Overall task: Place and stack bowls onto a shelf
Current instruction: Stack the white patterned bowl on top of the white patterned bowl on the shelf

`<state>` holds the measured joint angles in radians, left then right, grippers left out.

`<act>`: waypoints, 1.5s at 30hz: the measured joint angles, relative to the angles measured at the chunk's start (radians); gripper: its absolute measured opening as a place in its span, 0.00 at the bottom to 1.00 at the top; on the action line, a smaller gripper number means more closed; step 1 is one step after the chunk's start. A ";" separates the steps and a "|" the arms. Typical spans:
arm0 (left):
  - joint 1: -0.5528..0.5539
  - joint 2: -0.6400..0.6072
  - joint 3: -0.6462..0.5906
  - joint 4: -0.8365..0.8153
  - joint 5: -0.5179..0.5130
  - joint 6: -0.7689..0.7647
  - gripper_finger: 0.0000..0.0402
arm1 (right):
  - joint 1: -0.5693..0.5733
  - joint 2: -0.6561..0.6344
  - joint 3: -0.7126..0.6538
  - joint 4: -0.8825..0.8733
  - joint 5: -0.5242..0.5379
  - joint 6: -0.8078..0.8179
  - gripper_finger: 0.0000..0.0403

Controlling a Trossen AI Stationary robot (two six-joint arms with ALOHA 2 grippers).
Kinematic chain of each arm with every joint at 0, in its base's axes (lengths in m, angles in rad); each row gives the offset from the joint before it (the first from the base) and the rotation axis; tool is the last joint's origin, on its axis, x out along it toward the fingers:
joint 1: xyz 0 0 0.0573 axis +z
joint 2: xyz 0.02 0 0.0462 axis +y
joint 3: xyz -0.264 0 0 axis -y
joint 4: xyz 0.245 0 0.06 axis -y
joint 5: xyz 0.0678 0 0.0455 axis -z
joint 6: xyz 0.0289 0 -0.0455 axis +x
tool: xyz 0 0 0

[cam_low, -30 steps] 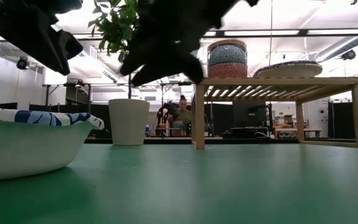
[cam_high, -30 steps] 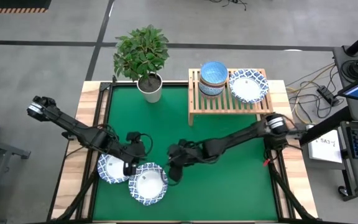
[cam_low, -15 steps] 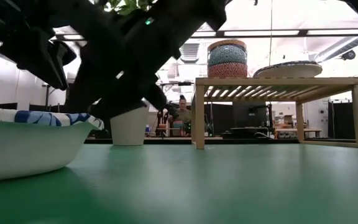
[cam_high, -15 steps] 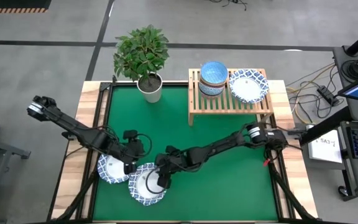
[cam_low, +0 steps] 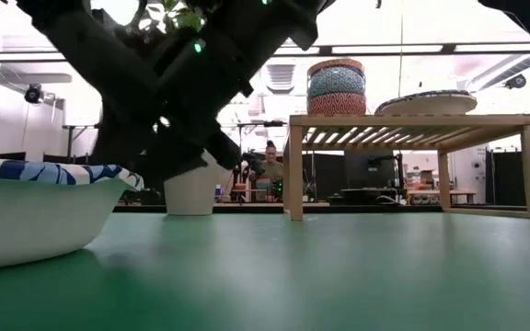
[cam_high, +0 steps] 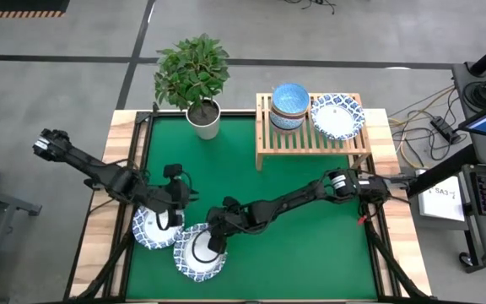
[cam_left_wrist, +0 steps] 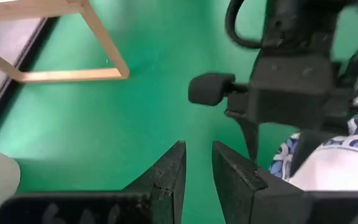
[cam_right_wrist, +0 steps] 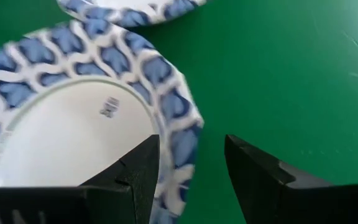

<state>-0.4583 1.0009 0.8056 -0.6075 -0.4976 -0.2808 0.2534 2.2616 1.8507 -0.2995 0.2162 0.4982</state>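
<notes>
Near the desk's (cam_high: 310, 219) front edge, the right gripper (cam_right_wrist: 191, 163) has come down with open fingers astride the wide blue-rimmed bowl's (cam_high: 199, 252) rim, ready to grip, while the left gripper (cam_left_wrist: 197, 171), nearly closed and empty, rises away from it.

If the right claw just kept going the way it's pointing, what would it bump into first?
Probably the rim of the near wide bowl: the right gripper is open with that rim between its fingers. Depth is unclear, so contact may be close.

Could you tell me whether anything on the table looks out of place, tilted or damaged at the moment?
Nothing stands out. Two wide bowls sit upright at the table's front left, one more and a neat stack on the shelf. The right gripper, jaws open, straddles the front bowl's rim.
</notes>
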 joint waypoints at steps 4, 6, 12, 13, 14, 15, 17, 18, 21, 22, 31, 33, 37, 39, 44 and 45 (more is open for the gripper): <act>-0.004 -0.023 -0.008 0.001 -0.001 0.008 0.15 | -0.006 0.000 -0.022 0.000 0.005 0.021 0.42; -0.004 -0.027 -0.016 -0.003 -0.001 0.010 0.15 | -0.006 0.000 -0.025 0.000 0.014 0.022 0.41; -0.004 -0.028 -0.017 -0.009 -0.026 0.014 0.15 | -0.009 0.000 -0.026 0.005 0.012 0.023 0.16; -0.004 -0.028 -0.017 -0.009 -0.027 0.014 0.15 | -0.010 0.000 -0.026 0.007 0.011 0.021 0.10; -0.004 -0.028 -0.017 -0.009 -0.028 0.014 0.15 | -0.010 0.000 -0.026 0.009 0.009 0.011 0.06; -0.004 -0.028 -0.017 -0.009 -0.028 0.014 0.15 | -0.010 -0.004 -0.026 0.006 0.006 0.006 0.05; -0.004 -0.028 -0.017 -0.009 -0.028 0.014 0.15 | -0.011 -0.023 -0.027 -0.026 -0.020 0.001 0.03; -0.004 -0.028 -0.017 -0.009 -0.028 0.014 0.15 | -0.011 -0.039 -0.028 -0.052 -0.030 -0.003 0.03; -0.004 -0.028 -0.017 -0.008 -0.036 0.014 0.15 | -0.010 -0.114 -0.029 -0.158 -0.034 -0.024 0.02; -0.004 -0.028 -0.017 -0.008 -0.036 0.014 0.15 | -0.009 -0.147 -0.029 -0.205 -0.033 -0.031 0.02; -0.004 -0.028 -0.017 -0.005 -0.044 0.014 0.15 | -0.021 -0.521 -0.029 -0.395 0.106 -0.143 0.02; -0.004 -0.028 -0.017 -0.005 -0.044 0.014 0.15 | -0.032 -0.606 -0.029 -0.399 0.152 -0.173 0.02; -0.004 -0.028 -0.017 -0.005 -0.045 0.014 0.15 | -0.058 -0.746 -0.029 -0.409 0.255 -0.227 0.02; -0.004 -0.028 -0.017 -0.005 -0.045 0.014 0.15 | -0.079 -0.810 -0.028 -0.436 0.318 -0.231 0.02; -0.004 -0.028 -0.017 -0.003 -0.045 0.014 0.15 | -0.161 -0.962 -0.029 -0.559 0.477 -0.178 0.02; -0.003 -0.028 -0.017 -0.003 -0.045 0.014 0.15 | -0.180 -0.989 -0.029 -0.576 0.495 -0.163 0.02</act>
<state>-0.4618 0.9730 0.7887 -0.6106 -0.5430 -0.2672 0.0736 1.2728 1.8222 -0.8757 0.7114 0.3355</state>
